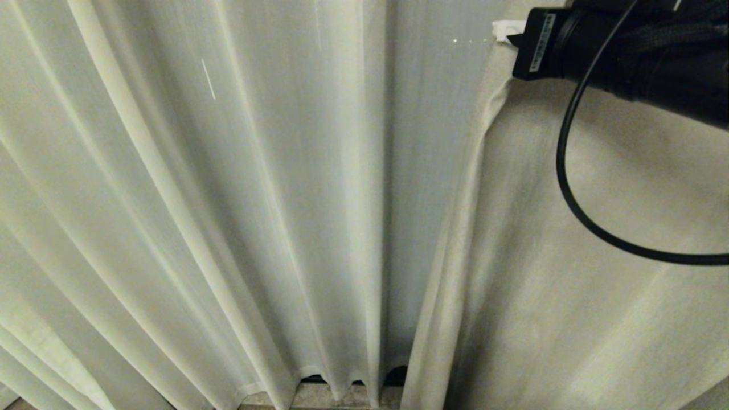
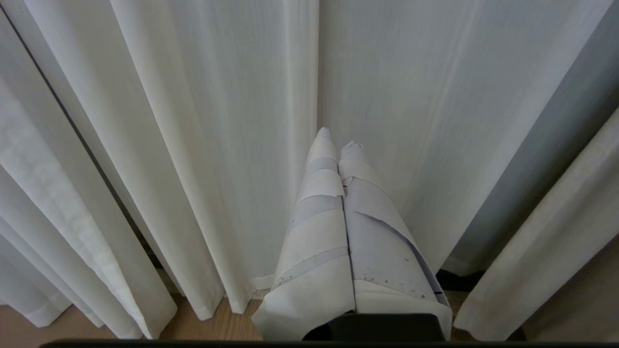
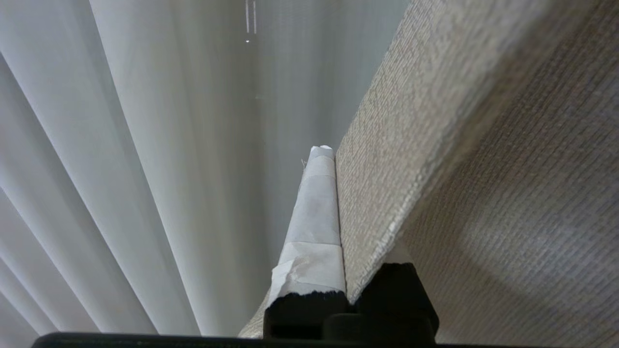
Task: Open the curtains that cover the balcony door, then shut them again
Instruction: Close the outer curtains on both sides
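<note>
Curtains [image 1: 598,273] in right gripper [image 3: 338,159]

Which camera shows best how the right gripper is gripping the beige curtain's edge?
The right wrist view: the right gripper is shut on the beige curtain, whose edge runs between the taped fingers. The head view shows only the wrist and the fabric bunching there. The left wrist view shows that curtain at the side, no grip.
</note>
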### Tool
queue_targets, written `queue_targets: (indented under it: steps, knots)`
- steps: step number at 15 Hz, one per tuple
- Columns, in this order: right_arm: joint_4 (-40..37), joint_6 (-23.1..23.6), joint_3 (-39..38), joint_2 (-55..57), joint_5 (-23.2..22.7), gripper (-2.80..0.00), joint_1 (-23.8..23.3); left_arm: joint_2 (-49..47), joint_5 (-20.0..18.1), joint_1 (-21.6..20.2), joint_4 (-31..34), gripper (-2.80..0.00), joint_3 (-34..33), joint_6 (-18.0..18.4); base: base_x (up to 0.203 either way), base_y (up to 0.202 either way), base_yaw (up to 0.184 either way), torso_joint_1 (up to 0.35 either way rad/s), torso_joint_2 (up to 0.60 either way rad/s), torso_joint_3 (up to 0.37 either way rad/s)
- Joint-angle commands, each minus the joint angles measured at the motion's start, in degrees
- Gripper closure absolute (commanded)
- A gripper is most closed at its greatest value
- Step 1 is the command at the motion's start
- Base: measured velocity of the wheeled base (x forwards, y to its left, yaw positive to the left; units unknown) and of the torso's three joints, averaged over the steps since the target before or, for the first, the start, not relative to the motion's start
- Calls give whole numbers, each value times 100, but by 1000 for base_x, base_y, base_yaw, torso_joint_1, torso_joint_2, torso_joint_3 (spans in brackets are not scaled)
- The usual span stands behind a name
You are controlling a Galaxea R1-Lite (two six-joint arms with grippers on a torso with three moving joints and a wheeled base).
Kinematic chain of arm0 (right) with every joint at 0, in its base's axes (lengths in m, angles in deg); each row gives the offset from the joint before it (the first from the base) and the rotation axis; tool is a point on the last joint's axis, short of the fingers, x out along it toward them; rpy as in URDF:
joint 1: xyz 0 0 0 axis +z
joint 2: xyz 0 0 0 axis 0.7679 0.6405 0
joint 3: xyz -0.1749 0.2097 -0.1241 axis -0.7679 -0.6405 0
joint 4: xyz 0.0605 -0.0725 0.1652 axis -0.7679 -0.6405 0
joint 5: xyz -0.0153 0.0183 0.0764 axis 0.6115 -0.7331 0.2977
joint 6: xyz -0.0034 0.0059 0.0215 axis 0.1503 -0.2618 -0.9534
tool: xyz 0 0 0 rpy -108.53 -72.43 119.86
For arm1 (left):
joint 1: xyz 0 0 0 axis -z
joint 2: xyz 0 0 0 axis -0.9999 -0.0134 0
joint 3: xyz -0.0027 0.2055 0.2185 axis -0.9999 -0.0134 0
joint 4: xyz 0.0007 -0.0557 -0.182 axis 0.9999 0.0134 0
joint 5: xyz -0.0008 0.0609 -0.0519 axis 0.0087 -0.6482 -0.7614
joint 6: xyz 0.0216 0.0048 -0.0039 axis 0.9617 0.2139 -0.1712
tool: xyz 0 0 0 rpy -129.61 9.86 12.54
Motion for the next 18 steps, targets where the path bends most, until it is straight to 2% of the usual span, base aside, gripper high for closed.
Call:
queue_targets:
  steps: [1, 9, 18]
  knots:
    - [18, 3, 3, 13, 20, 0, 120, 2, 10, 0, -1, 0, 0, -3, 0, 0, 0, 0, 0, 0]
    - [182, 132, 29, 197, 328, 0, 610, 2, 5, 0, -1, 0, 0, -3, 0, 0, 0, 0, 0, 0]
    - [479, 315, 29, 503, 347, 0, 947, 2, 2, 0, -1, 0, 0, -3, 0, 0, 0, 0, 0, 0]
